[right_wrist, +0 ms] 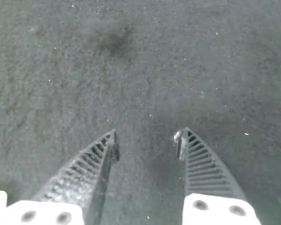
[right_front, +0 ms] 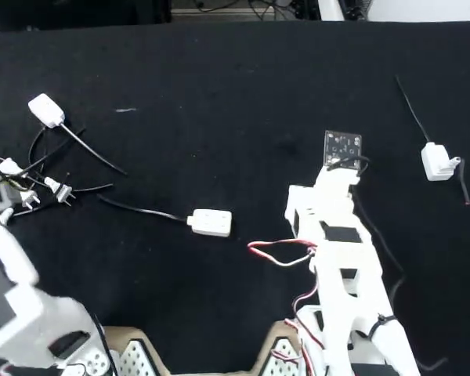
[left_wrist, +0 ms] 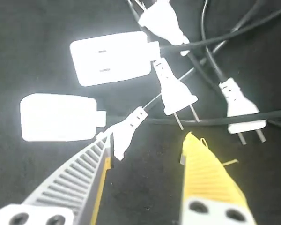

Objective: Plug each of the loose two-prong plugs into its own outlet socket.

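Progress looks partial: white two-prong plastic plugs lie loose among black cords beside a white slotted socket block, below the left gripper, jaws spread, while the right gripper gapes over black cloth

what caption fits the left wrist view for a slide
Open left pincer above tangled two-prong plugs beside white outlet sockets

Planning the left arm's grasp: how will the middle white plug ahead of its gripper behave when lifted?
The plug looks small and rigid, so probably light and easy to pinch. The black cords tangle around it, so lifting may drag neighbours. Its smooth tapered body might slip in the open left gripper.
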Tool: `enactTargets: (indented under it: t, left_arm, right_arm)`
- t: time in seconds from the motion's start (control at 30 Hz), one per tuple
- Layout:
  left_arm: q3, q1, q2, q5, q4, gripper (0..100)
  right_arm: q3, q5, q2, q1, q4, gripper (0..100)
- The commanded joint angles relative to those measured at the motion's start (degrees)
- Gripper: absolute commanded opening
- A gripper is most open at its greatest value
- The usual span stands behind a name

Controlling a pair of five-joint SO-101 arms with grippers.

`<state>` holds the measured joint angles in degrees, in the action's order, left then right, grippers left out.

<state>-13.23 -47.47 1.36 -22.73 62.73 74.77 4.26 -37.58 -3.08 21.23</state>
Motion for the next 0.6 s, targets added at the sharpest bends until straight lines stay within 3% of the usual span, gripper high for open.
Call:
enactTargets:
  t: [0.0,0.3,0.57]
  left_arm:
    - [17.45,-0.75,12.66,-5.63,7.12,25]
    - [38.55,-1.63,29.27,-6.33,13.89,24]
    - [43.03,-3.03,34.55,-12.48,21.36,24]
  right_arm:
    - [-2.51,-0.09,-0.92,0.88,-0.79,19.8]
    - [-2.68,-0.09,-1.01,0.88,-0.88,19.8]
    - [-2.77,-0.09,-1.01,0.88,-0.88,19.8]
